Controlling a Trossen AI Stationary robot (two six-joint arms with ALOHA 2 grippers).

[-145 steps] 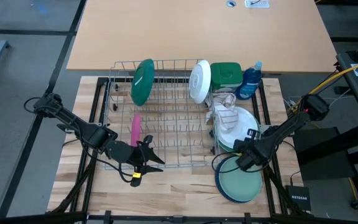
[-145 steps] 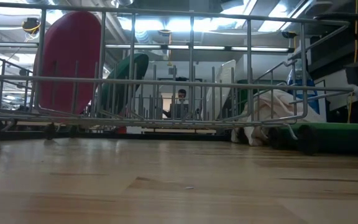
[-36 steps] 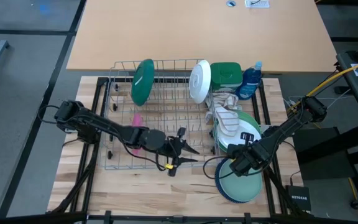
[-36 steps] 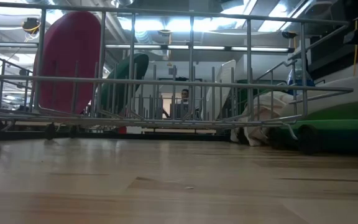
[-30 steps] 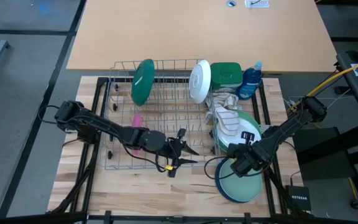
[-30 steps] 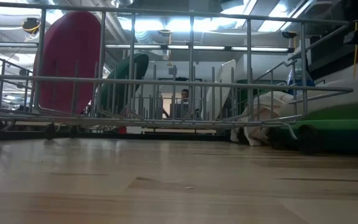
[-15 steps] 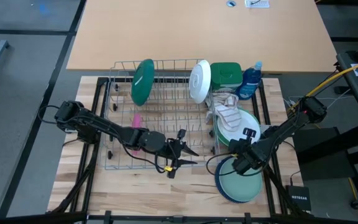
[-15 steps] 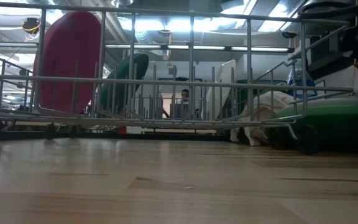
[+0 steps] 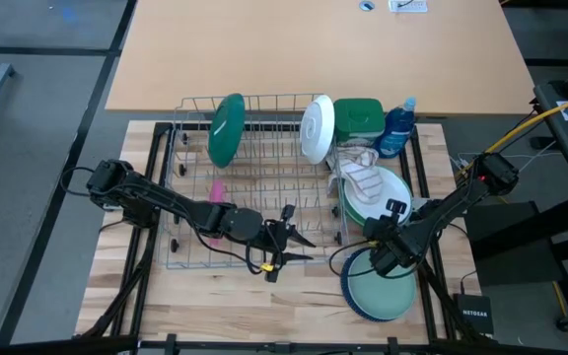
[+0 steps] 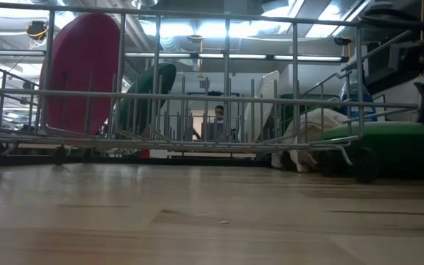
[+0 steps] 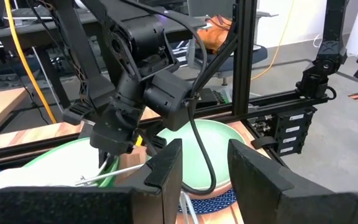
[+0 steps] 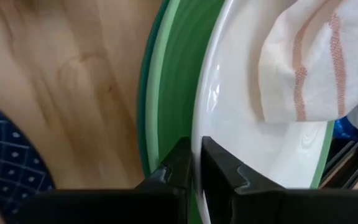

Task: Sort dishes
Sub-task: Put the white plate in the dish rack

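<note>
A white plate (image 9: 394,187) lies on top of stacked green plates (image 12: 166,87) right of the wire rack (image 9: 254,187). A beige-and-white cloth (image 9: 361,176) rests on its far part. My right gripper (image 9: 383,233) is shut on this plate's near rim. My left gripper (image 9: 289,243) hangs open over the rack's near right corner with nothing between its fingers (image 11: 247,174). A dark green plate (image 9: 227,128), a white plate (image 9: 317,128) and a pink plate (image 9: 215,192) stand on edge in the rack. A pale teal plate (image 9: 381,294) lies on a navy plate (image 9: 348,286). My right gripper pinches the white plate's rim (image 12: 199,118) on its near side, one finger (image 12: 222,168) on the inner face and the other under it, above the green plate. The fingers come from the table's near right side. The plate lies close over the green stack, with the cloth on it.
A green square-lidded tub (image 9: 359,115) and a blue bottle (image 9: 398,128) stand behind the stack, at the rack's far right. Black frame rails (image 9: 427,296) run along the table's sides. In the low view, a person (image 10: 215,121) shows far off beyond the rack.
In the low view the white plate's raised rim has sunk out of sight behind the green plate, and my right gripper has come into the picture at the right. From above, more of the white plate shows bare, and the cloth lies farther back.
</note>
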